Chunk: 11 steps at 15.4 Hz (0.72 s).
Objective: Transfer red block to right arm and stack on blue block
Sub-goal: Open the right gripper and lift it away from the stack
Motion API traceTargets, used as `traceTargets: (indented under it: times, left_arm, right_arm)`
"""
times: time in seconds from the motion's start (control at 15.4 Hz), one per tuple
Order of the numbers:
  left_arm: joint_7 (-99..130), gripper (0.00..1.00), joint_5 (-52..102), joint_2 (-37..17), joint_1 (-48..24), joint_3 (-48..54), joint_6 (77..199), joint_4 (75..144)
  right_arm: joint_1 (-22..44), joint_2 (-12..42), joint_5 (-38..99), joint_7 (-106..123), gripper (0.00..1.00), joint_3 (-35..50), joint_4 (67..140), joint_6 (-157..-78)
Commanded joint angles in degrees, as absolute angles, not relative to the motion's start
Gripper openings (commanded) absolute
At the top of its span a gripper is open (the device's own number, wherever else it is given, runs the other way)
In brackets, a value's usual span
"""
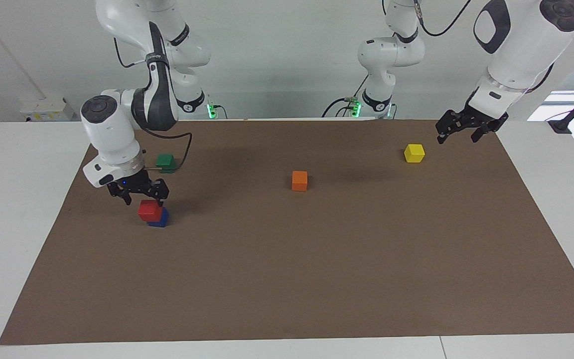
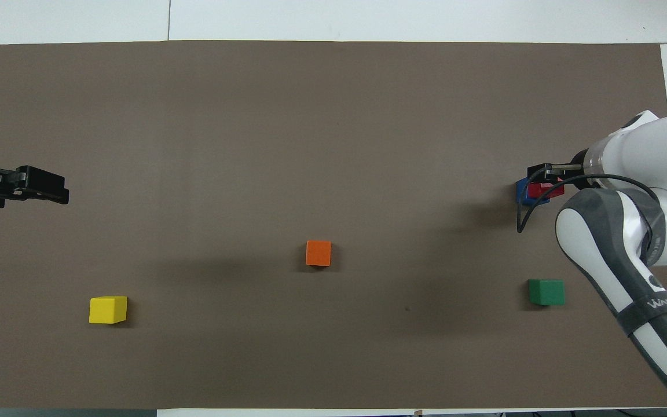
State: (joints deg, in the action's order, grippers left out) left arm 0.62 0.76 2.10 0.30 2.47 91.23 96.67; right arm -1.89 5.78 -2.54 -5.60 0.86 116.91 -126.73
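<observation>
Right gripper [image 1: 140, 195] hangs open just above the red block [image 1: 149, 210], which sits on the blue block [image 1: 160, 219]. Left gripper [image 1: 462, 130] waits open, empty, over the bench [image 1: 317, 279] edge near the yellow block [image 1: 414, 153].

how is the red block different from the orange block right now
The red block sits on the blue block, under the right gripper; the orange block lies alone on the mat at mid-table. Red is toward the right arm's end. Both are same-size cubes.
</observation>
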Motion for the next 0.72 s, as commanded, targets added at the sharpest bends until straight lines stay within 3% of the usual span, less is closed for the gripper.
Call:
traceTargets:
  times: [0.0,0.33,0.65]
  left_arm:
    - [-0.1,1.0,-0.2,3.3,-0.4,2.0,90.5,96.9]
    - [0.0,1.0,-0.2,3.9,0.1,2.2,90.3,97.3]
    - [0.1,1.0,0.0,3.7,-0.4,2.6,90.9,97.2]
  right_arm:
    - [-2.0,3.8,0.2,-5.4,0.98,1.2,114.1,-121.0]
    - [-2.1,-1.9,1.9,-4.2,1.0,1.1,112.1,-111.0]
    - [-2.2,-2.5,1.8,-2.5,1.0,1.1,103.4,-96.4]
